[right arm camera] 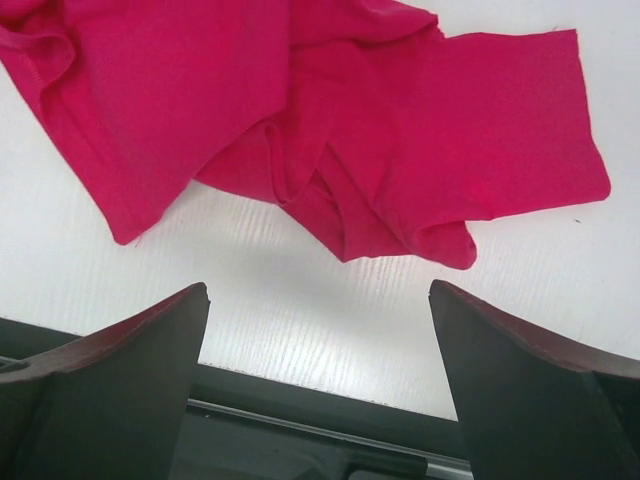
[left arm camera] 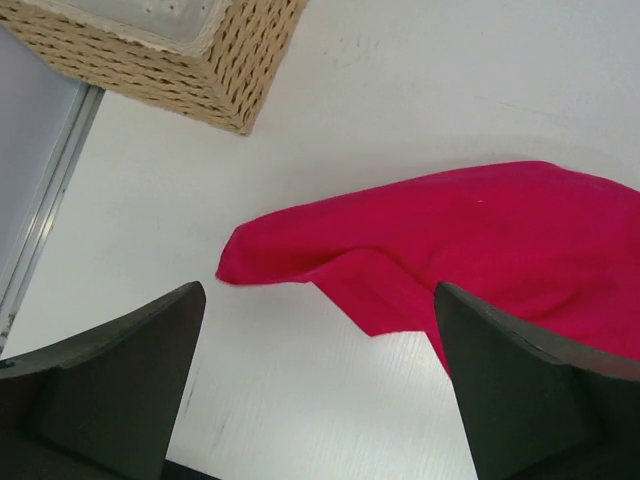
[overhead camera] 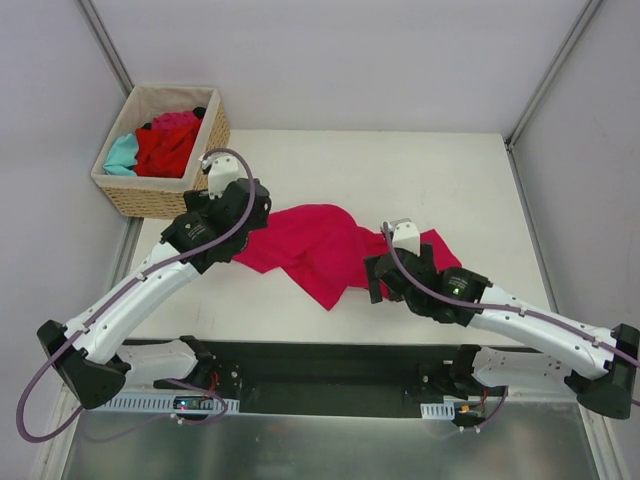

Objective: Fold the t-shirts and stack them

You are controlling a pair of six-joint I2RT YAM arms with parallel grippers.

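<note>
A magenta-pink t-shirt (overhead camera: 320, 247) lies crumpled across the middle of the white table. It also shows in the left wrist view (left arm camera: 470, 240) and the right wrist view (right arm camera: 330, 120). My left gripper (overhead camera: 240, 215) is open and empty over the shirt's left end; one of its fingers (left arm camera: 120, 390) frames bare table. My right gripper (overhead camera: 385, 275) is open and empty at the shirt's near right edge, with its fingers (right arm camera: 110, 390) above the tabletop. More t-shirts, red (overhead camera: 165, 148), teal (overhead camera: 122, 155) and pink (overhead camera: 178, 120), sit bunched in the basket.
A tan wicker basket (overhead camera: 150, 195) stands at the table's far left corner; its corner shows in the left wrist view (left arm camera: 210, 70). The black base rail (overhead camera: 330, 375) runs along the table's near edge. White enclosure walls surround the table.
</note>
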